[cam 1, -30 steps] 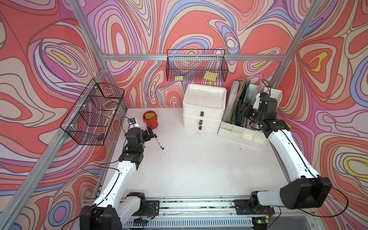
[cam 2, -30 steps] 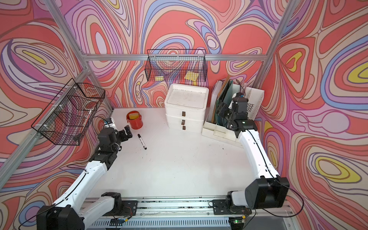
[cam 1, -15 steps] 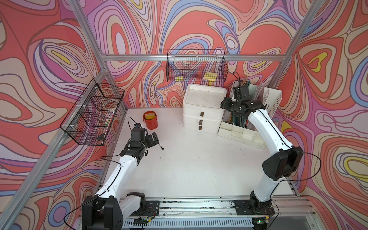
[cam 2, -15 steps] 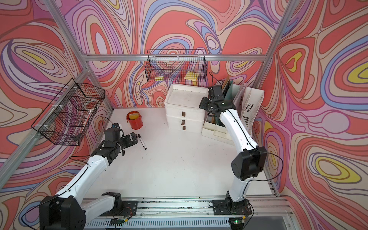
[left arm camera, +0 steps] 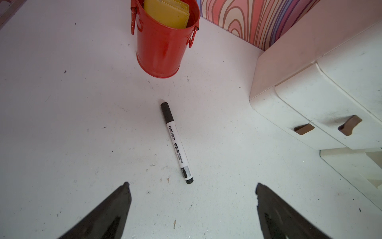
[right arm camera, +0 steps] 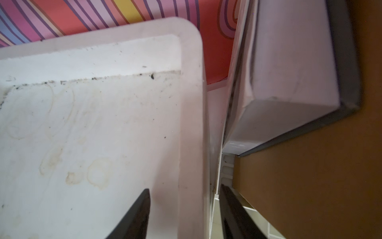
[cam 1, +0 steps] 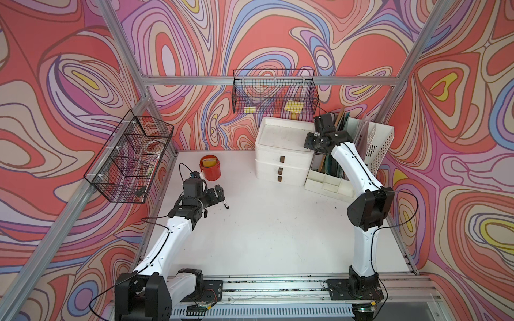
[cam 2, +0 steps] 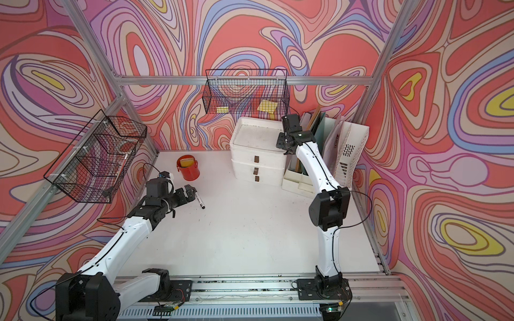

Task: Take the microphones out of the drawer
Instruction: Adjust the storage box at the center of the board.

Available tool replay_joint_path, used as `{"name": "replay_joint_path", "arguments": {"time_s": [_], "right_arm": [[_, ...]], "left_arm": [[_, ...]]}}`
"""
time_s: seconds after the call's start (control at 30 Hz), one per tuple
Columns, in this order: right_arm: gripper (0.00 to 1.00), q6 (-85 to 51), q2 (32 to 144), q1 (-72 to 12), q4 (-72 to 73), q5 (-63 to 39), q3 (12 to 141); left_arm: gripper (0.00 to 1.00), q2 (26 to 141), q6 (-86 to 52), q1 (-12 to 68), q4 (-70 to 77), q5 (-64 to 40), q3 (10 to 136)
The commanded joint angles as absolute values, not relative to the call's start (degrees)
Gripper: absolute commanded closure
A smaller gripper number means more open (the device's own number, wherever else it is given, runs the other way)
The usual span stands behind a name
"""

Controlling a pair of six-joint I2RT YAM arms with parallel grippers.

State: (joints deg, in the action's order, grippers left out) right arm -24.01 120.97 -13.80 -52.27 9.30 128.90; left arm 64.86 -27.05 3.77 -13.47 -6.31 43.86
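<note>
Three brown handles down the front of the white drawer unit, every front flush and shut, so no microphone on show anywhere, presumably tucked inside one of those drawers, which one impossible to tell. Over on the far side, right gripper up at the unit's top edge, jaws partly apart and straddling the raised rim, gripping nothing, squeezed in beside the file organiser. Nowhere near a handle yet! Down over the table, left gripper spread fully wide, empty, hovering just short of a whiteboard marker, red bucket beyond it. Drawer first, then, by the look of things: pinch on a handle, straight pull outward. As for the microphone itself, guesswork only: probably a stiff, fairly light body, round enough to roll and slip, with a mesh head best left unsqueezed. Best bet a hold across the middle of the barrel, jaws square to it, clear of head and any switch.
</note>
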Motion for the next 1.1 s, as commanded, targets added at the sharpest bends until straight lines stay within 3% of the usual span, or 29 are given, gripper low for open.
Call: {"name": "replay_joint_path", "arguments": {"time_s": [0.0, 0.17, 0.43, 0.77, 1.07], "right_arm": [[0.54, -22.3, 122.2, -13.7, -52.2, 9.3, 130.3], [0.72, -22.0, 121.9, -13.7, -51.6, 7.6, 129.1], [0.88, -21.4, 118.6, -13.7, -50.6, 2.9, 125.2], [0.95, -20.7, 111.0, -13.7, -52.2, -1.8, 119.3], [0.96, -16.7, 105.1, -13.9, -54.2, -18.4, 113.1]], "left_arm": [[0.01, 65.8, -27.4, 4.0, -12.6, -7.4, 44.1], [0.01, 66.6, -27.7, 4.0, -13.1, -7.4, 44.5], [0.01, 66.7, -28.8, 3.9, -17.2, -7.2, 45.1], [0.01, 65.6, -31.0, 4.0, -28.0, -9.6, 50.4], [0.01, 66.0, -27.1, 4.0, -35.6, -14.1, 63.0]]}}
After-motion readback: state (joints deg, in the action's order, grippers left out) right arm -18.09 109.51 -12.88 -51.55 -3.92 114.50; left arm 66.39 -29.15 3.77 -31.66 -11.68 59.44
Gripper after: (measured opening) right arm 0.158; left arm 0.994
